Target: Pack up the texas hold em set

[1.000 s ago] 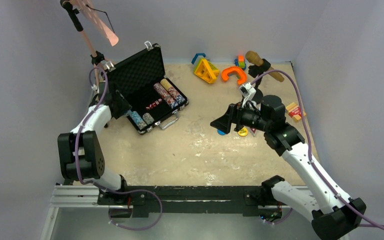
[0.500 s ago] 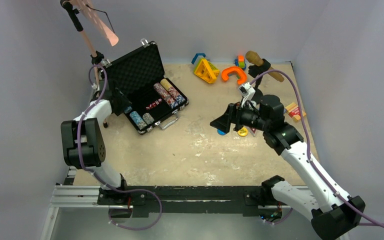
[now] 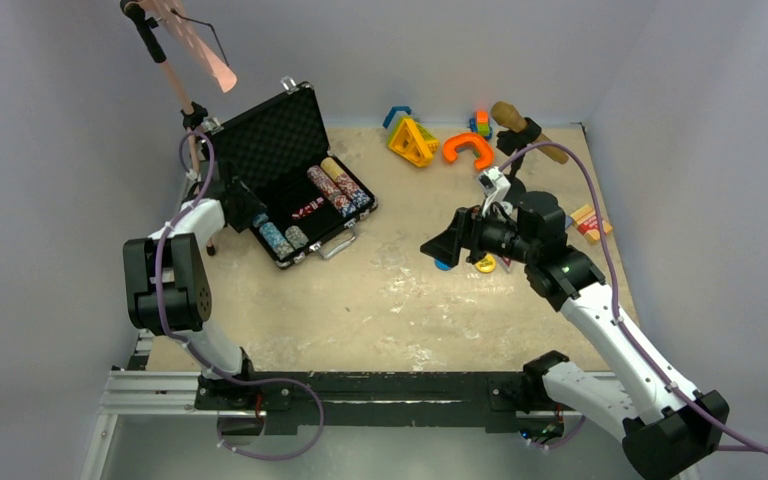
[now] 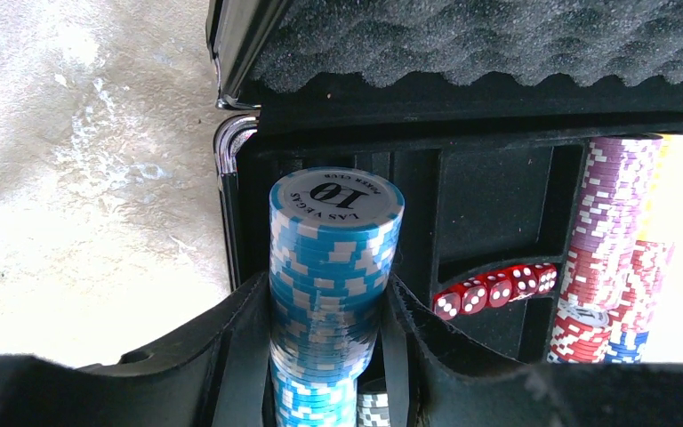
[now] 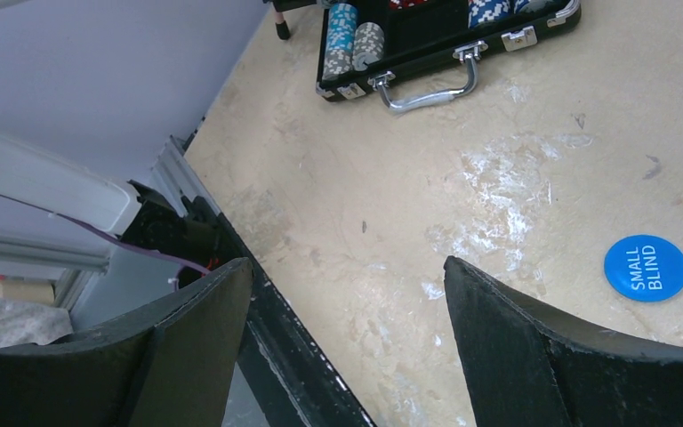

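Clamped in the left gripper (image 4: 327, 342) at the open briefcase (image 3: 278, 140)'s left end: blue chip stack (image 4: 333, 258), long axis running out along the fingers. Well right of the briefcase, right gripper (image 5: 347, 338) spread wide, empty, nearer the loose blue disc (image 5: 646, 268).

bright even light, soft shadows; left wrist view partly overexposed.

Chip stacks (image 3: 338, 188) & dice (image 4: 496, 289) are seated in briefcase (image 3: 275, 140); disc (image 5: 646, 267) is laid on counter (image 3: 380, 310), rt of briefcase; toy shapes (image 3: 430, 140) rt-behind.
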`<move>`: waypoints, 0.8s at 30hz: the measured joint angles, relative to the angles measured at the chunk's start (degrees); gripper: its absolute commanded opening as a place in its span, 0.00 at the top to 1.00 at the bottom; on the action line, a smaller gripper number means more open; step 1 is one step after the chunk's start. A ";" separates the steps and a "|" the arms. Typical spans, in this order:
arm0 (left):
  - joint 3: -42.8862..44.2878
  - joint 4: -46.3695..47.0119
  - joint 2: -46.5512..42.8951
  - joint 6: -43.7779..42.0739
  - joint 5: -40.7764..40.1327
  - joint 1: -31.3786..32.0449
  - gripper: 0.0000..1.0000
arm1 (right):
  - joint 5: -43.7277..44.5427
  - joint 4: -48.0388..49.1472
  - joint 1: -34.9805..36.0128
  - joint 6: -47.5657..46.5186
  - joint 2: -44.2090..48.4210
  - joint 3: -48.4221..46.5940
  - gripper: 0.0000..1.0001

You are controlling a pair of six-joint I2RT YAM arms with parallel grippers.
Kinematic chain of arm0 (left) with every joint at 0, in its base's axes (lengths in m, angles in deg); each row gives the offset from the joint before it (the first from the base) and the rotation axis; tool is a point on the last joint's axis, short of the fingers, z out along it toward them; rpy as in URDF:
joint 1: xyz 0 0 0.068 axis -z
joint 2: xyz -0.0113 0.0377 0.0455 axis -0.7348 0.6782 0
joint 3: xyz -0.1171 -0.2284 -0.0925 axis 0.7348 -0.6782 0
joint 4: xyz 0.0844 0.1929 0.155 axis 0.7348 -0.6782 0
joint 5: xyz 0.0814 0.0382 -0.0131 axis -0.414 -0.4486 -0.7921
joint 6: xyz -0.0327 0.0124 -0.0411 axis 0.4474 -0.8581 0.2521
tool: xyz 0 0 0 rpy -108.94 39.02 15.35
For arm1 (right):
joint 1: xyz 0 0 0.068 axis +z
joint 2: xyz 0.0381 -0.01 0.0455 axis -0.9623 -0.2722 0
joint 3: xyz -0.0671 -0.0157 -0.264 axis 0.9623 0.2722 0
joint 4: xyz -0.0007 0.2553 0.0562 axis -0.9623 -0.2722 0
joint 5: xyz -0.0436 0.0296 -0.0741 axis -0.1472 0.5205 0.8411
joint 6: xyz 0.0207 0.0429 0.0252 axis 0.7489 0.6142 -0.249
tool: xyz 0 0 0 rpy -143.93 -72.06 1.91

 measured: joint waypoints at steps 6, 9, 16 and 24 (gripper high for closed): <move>0.02 -0.50 0.17 0.11 -0.07 0.04 0.58 | 0.04 0.00 0.00 0.00 0.00 0.00 0.17; 0.02 -0.76 0.17 0.13 -0.09 0.04 0.47 | 0.07 0.02 0.00 -0.02 0.00 0.11 0.17; 0.81 -1.77 0.09 0.87 -0.31 0.20 0.36 | 0.24 -0.02 0.00 -0.04 0.00 0.42 0.17; 0.83 -1.90 -0.61 0.81 -1.73 0.50 0.43 | 0.74 -0.11 0.00 -0.07 0.22 0.63 0.17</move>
